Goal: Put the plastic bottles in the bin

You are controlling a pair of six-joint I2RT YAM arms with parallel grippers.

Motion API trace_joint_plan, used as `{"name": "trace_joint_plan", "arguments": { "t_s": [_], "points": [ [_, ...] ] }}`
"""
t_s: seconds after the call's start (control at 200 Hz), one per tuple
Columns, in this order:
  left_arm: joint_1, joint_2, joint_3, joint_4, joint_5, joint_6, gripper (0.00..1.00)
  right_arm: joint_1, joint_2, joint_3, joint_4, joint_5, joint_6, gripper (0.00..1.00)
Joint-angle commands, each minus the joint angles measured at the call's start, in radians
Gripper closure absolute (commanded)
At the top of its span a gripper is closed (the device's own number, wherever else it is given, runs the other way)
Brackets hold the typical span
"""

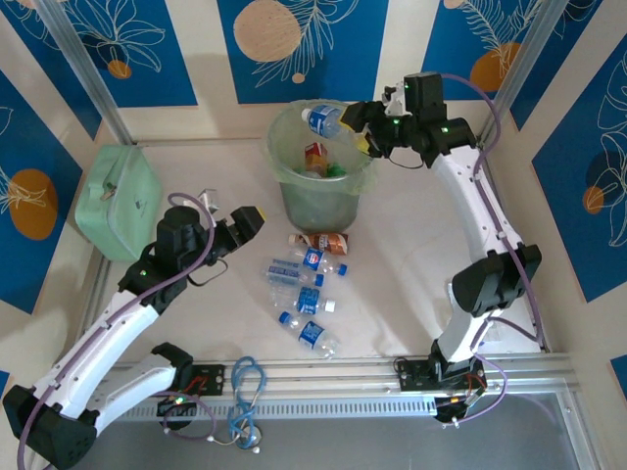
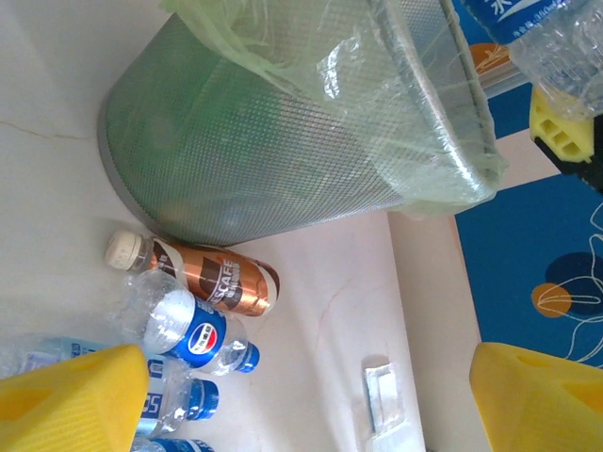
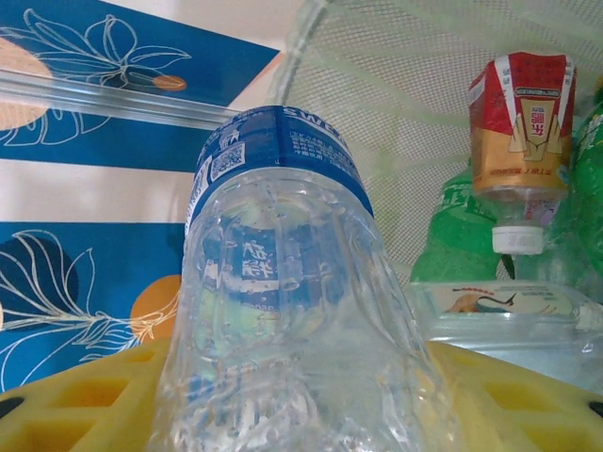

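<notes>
The bin [image 1: 318,166], a pale green bucket with a liner bag, stands at the back middle of the table. Over its right rim my right gripper [image 1: 359,123] is shut on a clear plastic bottle [image 1: 323,119] with a blue label; in the right wrist view that bottle [image 3: 283,282] sits between the yellow fingers [image 3: 528,405]. Green bottles [image 3: 462,235] and a red-and-gold one [image 3: 523,132] lie inside the bin. In front of the bin lie a brown bottle [image 1: 318,242] and several clear blue-labelled bottles [image 1: 309,301]. My left gripper [image 1: 245,227] is open, left of them, holding nothing.
A flat mint-green case [image 1: 120,201] lies at the left of the table, beside my left arm. A small clear packet [image 2: 382,395] lies on the table beyond my left fingers. A blue cable [image 1: 245,387] hangs over the metal rail at the near edge.
</notes>
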Motion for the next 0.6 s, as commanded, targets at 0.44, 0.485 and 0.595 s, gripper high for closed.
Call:
{"name": "trace_joint_plan", "arguments": {
  "t_s": [0.44,0.485,0.595],
  "points": [
    [0.009,0.005,-0.068,-0.081,-0.007,-0.043,0.09,-0.025,0.026,0.137,-0.105,0.014,-0.037,0.20],
    [0.009,0.004,-0.070,-0.088,-0.008,-0.047,0.10,-0.018,0.007,0.124,-0.104,0.023,-0.040,0.21],
    [0.009,0.002,-0.078,-0.101,-0.013,-0.054,0.11,0.001,-0.046,0.082,-0.098,0.046,-0.054,0.27]
  ]
}}
